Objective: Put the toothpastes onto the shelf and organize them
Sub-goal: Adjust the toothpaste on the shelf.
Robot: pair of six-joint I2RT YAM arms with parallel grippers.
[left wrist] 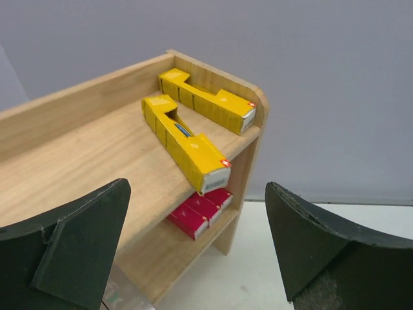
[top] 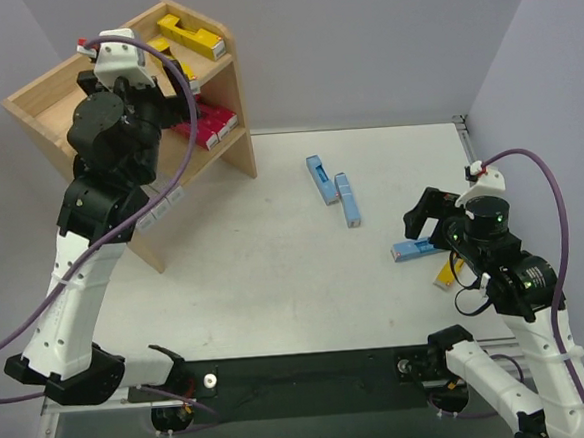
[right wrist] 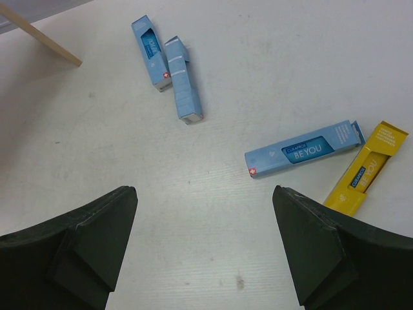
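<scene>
**Top external view.**
- Surface: white table, with grey walls behind and to both sides.
- Shelf: light wood, two tiers, upper left of the frame.
- Top tier: two yellow cartons at its right end.
- Lower tier: magenta-red cartons side by side at the right end.
- Left arm: stands over the shelf front and hides much of the lower tier.
- Middle of the frame: two light blue cartons lying flat on the table, close together.
- Right of the frame: a third light blue carton and a loose yellow carton. Both lie on the table just beside the right arm, which partly hides them.

**Left wrist view.**
- Left gripper: jaws spread fully wide, nothing between them, touching nothing. It points level toward the shelf from in front.
- The two yellow cartons lie flat at upper centre in a narrow V, their far ends close together and their near ends apart.
- Three magenta-red carton ends show below them on the lower tier.

**Right wrist view.**
- Right gripper: jaws wide apart and empty, over bare table.
- The light blue pair lies at the upper left of the frame.
- The third light blue carton lies right of centre, printed face up. Its far end is just beside the loose yellow carton at the right edge.
- A wooden edge of the shelf crosses the upper left corner.
</scene>
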